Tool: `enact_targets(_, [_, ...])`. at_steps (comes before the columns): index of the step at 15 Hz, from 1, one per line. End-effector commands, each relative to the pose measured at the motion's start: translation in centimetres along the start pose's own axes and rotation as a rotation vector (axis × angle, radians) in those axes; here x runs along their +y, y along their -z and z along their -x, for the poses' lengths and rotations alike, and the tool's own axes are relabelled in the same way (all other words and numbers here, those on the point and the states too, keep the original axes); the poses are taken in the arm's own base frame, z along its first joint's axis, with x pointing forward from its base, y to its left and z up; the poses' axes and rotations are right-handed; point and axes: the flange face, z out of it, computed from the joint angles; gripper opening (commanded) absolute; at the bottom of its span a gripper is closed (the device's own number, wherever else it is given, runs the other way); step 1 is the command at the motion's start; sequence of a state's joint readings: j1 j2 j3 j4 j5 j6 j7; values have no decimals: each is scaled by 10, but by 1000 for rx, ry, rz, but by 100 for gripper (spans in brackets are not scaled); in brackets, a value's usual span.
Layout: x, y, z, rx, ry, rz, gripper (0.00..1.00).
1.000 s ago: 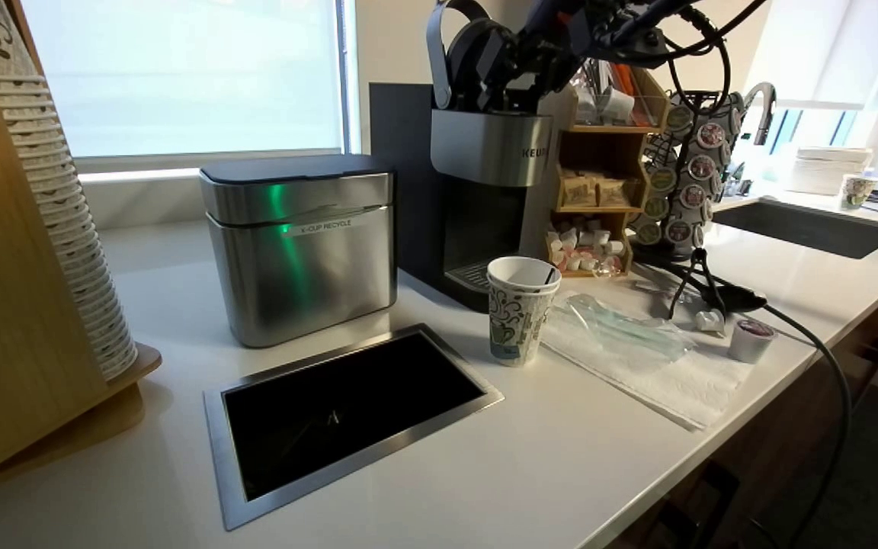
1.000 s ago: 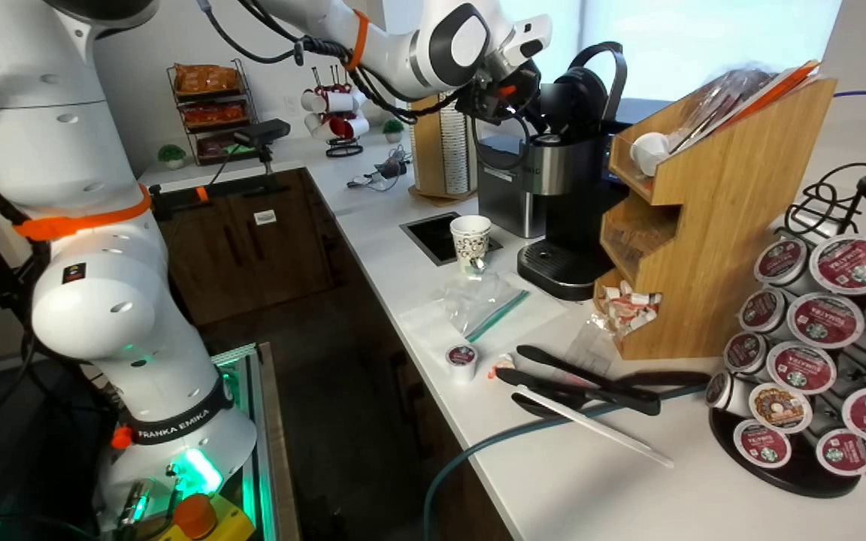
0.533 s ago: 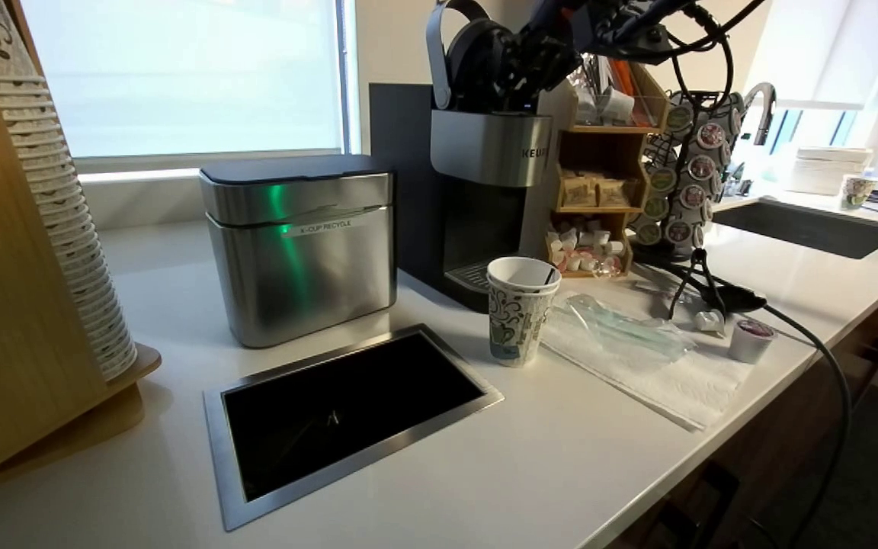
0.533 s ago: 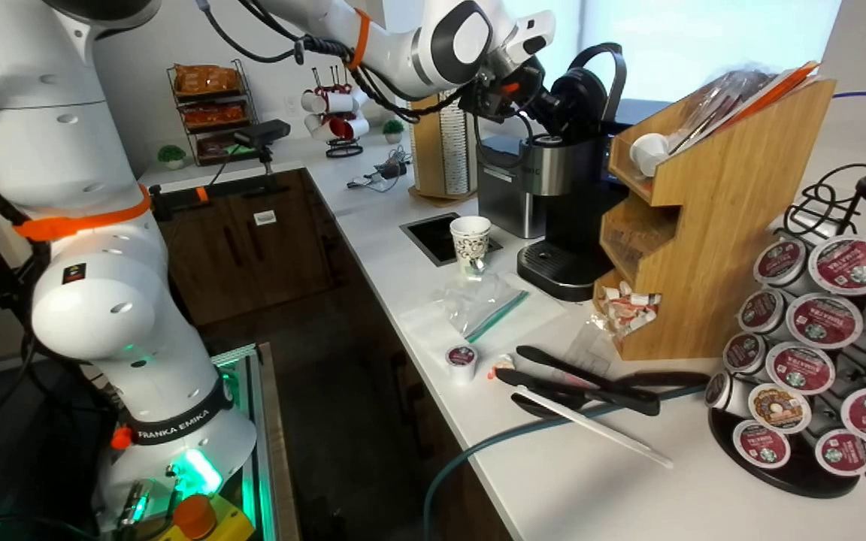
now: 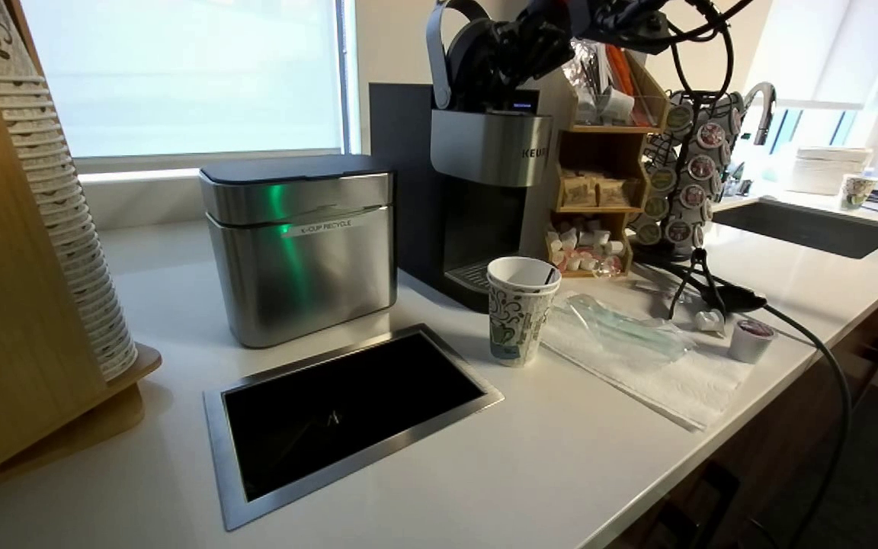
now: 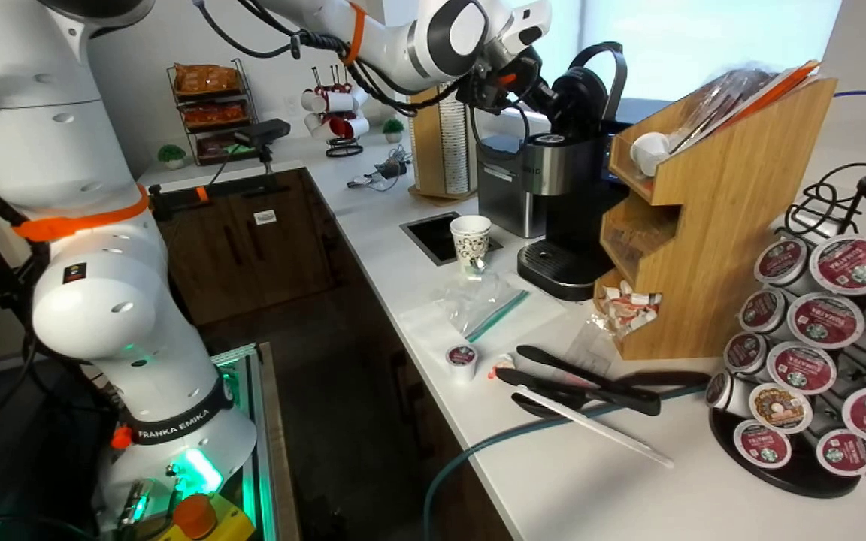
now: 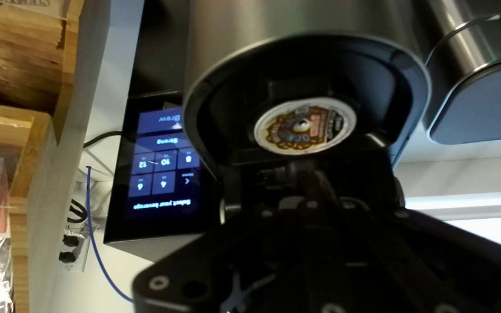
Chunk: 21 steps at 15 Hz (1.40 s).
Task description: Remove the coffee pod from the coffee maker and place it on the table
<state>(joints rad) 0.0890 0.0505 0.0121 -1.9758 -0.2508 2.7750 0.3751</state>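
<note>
The round coffee pod (image 7: 305, 126), white-rimmed with a printed label in brown and orange, sits label-up in the open chamber of the tall black coffee maker (image 5: 488, 149) with its silver-grey metal upper band; the machine's round black lid (image 6: 587, 90), fitted with an arched grey handle, stands raised; the lit rectangular touchscreen (image 7: 163, 165) shows its text upside down in the wrist view; the black, jointed end effector (image 7: 309, 187) appears just beside the coffee pod in that view, dark against dark; in both exterior views it is over the coffee maker's top, near the raised lid; its fingers are together; one cannot tell whether they touch the lid. On the long, smooth white bench (image 5: 530, 457), two nested white paper cups (image 5: 519, 324) with a leafy pattern stand upright in front of the coffee maker, near a silver-framed black rectangle (image 5: 355, 415) set into the surface; a squat brushed-metal box (image 5: 306, 267) labelled K-CUP RECYCLE stands beside the machine; a clear plastic bag (image 6: 478, 300) with a green strip lies on a white paper towel (image 5: 675, 396); a white tub with a dark red top (image 6: 461, 362) stands upright near the bench's edge.
</note>
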Motion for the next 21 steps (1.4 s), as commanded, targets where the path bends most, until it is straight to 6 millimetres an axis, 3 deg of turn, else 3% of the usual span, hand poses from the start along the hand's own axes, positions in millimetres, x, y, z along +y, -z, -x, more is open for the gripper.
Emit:
enact_targets(1, [-2,12,3,18,-27,-9,0])
enact_targets(2, [-1,12,4,11,-30,-5,0])
enact_targets(3, [0,12,4,5,-32,-1,9])
enact_targets(4, [0,10,5,-2,-33,0,28])
enact_targets(9, [0,0,11,-26,-9,0,65])
enact_targets(14, [-2,4,9,-12,57,26,100])
enact_targets(21, [-5,2,15,-21,74,36,100])
